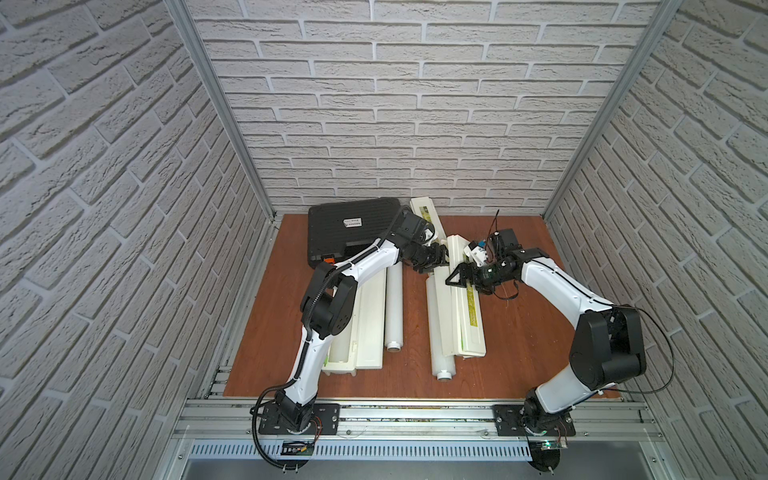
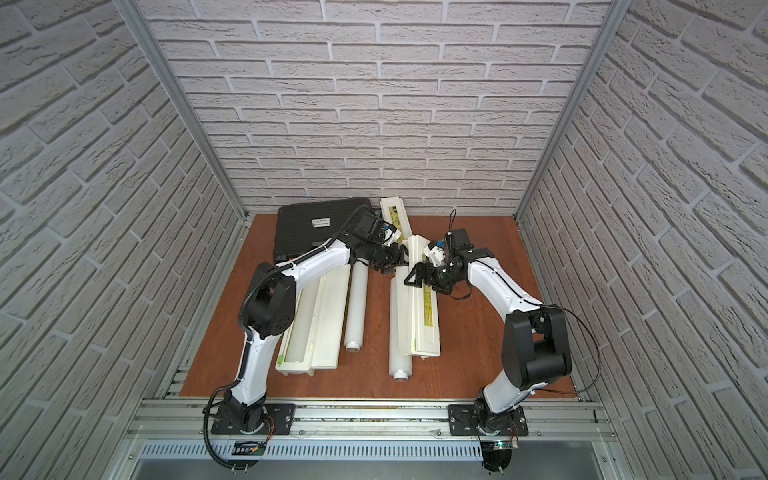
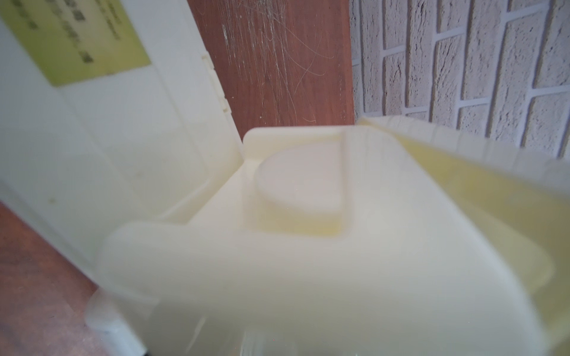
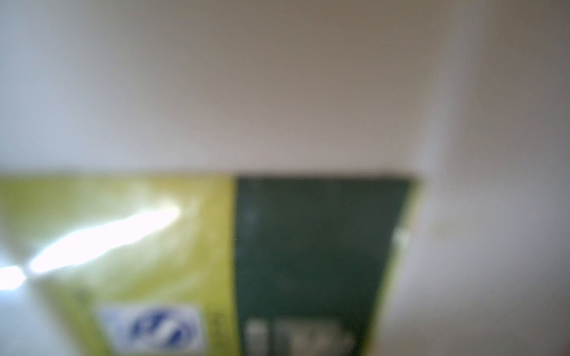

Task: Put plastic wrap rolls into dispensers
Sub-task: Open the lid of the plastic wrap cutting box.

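Note:
One plastic wrap roll (image 1: 440,332) lies along the left side of the middle dispenser (image 1: 471,336). My left gripper (image 1: 438,261) is at that roll's far end, and its jaws are hidden. The left wrist view is filled by the dispenser's end wall (image 3: 308,277) and its raised lid (image 3: 462,191). My right gripper (image 1: 456,277) is at the lid's label strip (image 4: 154,231), and its grip cannot be made out. A second roll (image 1: 394,307) lies loose beside the open left dispenser (image 1: 368,328). Another dispenser (image 1: 423,212) lies at the back.
A black case with an orange latch (image 1: 353,232) lies at the back left, under my left arm. Brick-pattern walls close in the wooden table (image 1: 519,353) on three sides. A metal rail (image 1: 415,411) with the arm bases runs along the front edge.

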Controlling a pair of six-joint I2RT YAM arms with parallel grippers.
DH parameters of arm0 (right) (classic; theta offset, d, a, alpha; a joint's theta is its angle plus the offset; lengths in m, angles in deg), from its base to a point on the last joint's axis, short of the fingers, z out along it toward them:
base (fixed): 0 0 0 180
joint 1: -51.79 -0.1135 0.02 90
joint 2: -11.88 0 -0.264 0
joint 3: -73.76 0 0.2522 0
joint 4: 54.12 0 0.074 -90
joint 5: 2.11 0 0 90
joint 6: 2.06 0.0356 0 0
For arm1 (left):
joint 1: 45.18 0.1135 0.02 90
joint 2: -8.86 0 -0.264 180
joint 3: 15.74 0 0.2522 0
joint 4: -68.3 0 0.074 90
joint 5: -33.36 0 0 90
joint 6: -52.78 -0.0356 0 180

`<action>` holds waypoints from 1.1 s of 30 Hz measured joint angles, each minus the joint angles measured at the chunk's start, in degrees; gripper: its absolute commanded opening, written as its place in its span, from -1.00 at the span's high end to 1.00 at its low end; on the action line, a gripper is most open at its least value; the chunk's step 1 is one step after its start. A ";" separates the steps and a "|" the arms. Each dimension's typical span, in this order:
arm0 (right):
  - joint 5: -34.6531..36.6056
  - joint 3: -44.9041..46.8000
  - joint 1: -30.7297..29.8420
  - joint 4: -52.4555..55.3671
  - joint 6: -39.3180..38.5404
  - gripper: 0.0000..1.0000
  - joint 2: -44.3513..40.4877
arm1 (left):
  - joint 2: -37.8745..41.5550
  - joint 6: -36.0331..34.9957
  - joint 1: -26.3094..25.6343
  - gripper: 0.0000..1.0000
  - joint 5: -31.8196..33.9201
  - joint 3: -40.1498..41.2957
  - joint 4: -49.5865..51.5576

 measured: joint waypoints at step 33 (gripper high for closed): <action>-5.66 -0.07 0.35 3.50 -0.48 -0.39 -0.50 | 3.63 -2.54 0.90 0.30 -1.64 9.09 -4.94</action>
